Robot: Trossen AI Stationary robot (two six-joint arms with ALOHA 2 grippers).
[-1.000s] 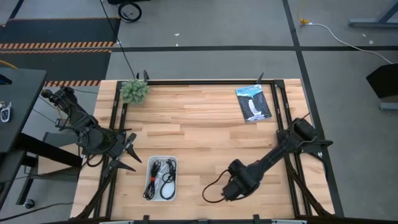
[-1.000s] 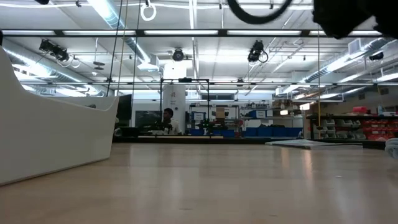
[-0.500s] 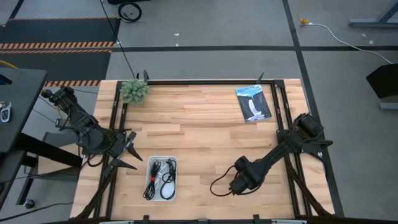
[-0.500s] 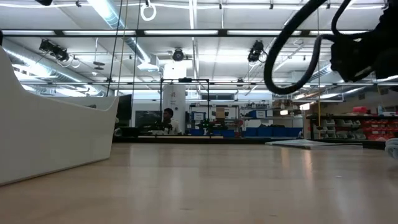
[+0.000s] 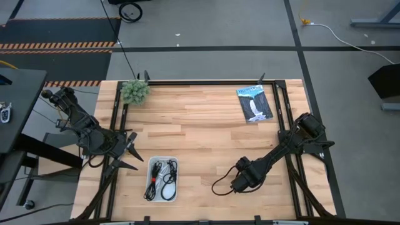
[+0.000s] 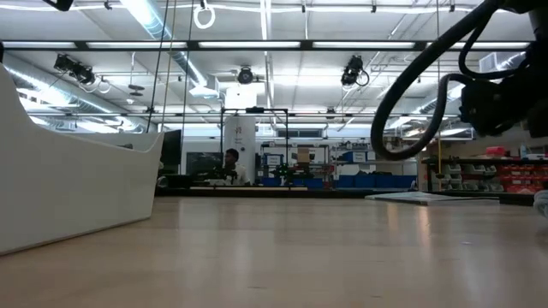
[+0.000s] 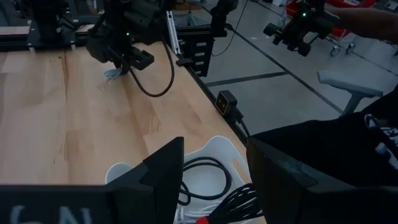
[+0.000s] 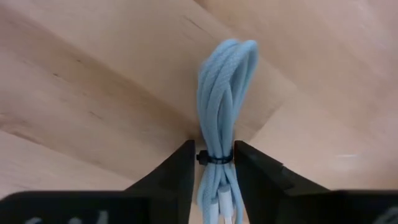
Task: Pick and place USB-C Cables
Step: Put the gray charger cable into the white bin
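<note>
My right gripper (image 5: 236, 183) (image 8: 216, 152) is over the near-right part of the table, closing on the light blue-grey cable (image 8: 225, 81), a small bundled coil. The left wrist view shows it far off as a pale scrap (image 7: 114, 73) under that gripper. Two black coiled cables (image 5: 167, 181), one with a red band (image 5: 152, 182), lie in the white tray (image 5: 154, 161). The white-grey cable lies there too. My left gripper (image 5: 131, 153) (image 7: 214, 162) is open and waits beside the tray's far-left corner. My right gripper has the light blue-grey cable between its two fingers, at the black tie (image 8: 214, 158) around the bundle's end. The fingers lie across the bundle, and the looped end (image 8: 233, 53) sticks out past the fingertips just above the wood. Whether it touches the table I cannot tell.
A flat dark blue-and-white packet (image 5: 254, 103) lies at the far right. A small green plant (image 5: 134, 91) stands at the far-left corner. The tray's white wall (image 6: 68, 188) fills the left of the low view. Bare wood lies between the tray and the right arm (image 6: 497, 94).
My right gripper, now closing on the cable, has moved a little toward the table's right and far edges and has come down: in the low view the arm and its hanging wire loop have dropped into the upper right.
</note>
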